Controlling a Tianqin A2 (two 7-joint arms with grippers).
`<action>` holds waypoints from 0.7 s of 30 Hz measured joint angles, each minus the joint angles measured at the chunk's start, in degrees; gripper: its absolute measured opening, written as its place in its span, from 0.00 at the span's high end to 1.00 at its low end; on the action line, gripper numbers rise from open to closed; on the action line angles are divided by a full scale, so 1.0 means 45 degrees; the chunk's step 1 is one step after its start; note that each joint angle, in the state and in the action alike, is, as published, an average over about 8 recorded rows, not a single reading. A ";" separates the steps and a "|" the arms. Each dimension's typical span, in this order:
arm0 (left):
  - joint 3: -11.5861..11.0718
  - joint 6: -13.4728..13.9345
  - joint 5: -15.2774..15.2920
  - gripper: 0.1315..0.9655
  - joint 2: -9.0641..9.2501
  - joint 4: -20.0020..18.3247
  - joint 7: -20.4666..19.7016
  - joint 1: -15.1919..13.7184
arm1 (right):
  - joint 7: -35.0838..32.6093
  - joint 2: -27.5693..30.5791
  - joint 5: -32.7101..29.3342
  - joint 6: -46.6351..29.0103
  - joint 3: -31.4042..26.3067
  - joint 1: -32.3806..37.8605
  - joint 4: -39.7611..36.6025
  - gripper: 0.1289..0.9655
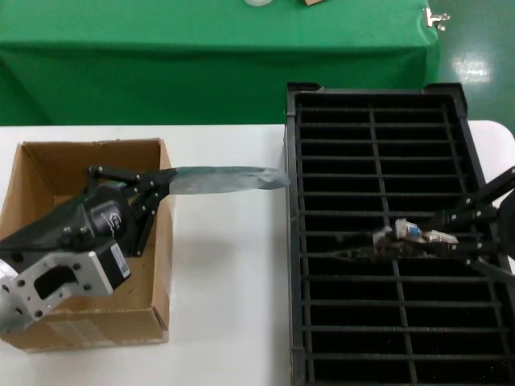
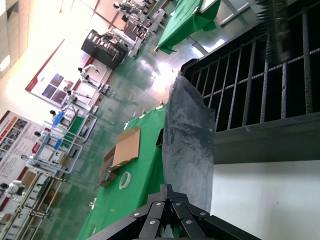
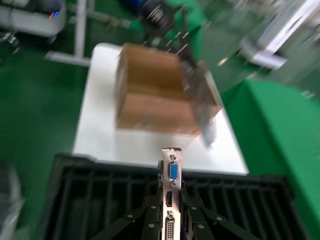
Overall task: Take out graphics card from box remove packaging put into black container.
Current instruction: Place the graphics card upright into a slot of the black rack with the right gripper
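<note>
Head view shows the right gripper (image 1: 402, 241) clamping the graphics card (image 1: 406, 236) by its stiff bracket over the black container (image 1: 294, 241); left gripper (image 1: 165, 183) pinches the limp, slippery anti-static bag (image 1: 229, 178) beside the box (image 1: 48, 165).

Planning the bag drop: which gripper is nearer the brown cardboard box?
Left. The left gripper sits at the brown cardboard box rim, holding the grey plastic bag; the right gripper is over the black slatted tray.
</note>
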 joint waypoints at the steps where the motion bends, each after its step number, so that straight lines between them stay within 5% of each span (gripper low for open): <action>1: 0.0000 0.0000 0.0000 0.99 0.0000 0.0000 0.0000 0.0000 | 0.0345 -0.0046 -0.0306 -0.0344 -0.0296 0.0400 0.0132 0.93; 10: 0.0000 0.0000 0.0000 0.99 0.0000 0.0000 0.0000 0.0000 | 0.2983 -0.1210 -0.2153 -0.2653 -0.4256 0.4428 0.0514 0.93; 21: 0.0000 0.0000 0.0000 0.99 0.0000 0.0000 0.0000 0.0000 | 0.4756 -0.2500 -0.2699 -0.3082 -0.8889 0.7976 0.0071 0.93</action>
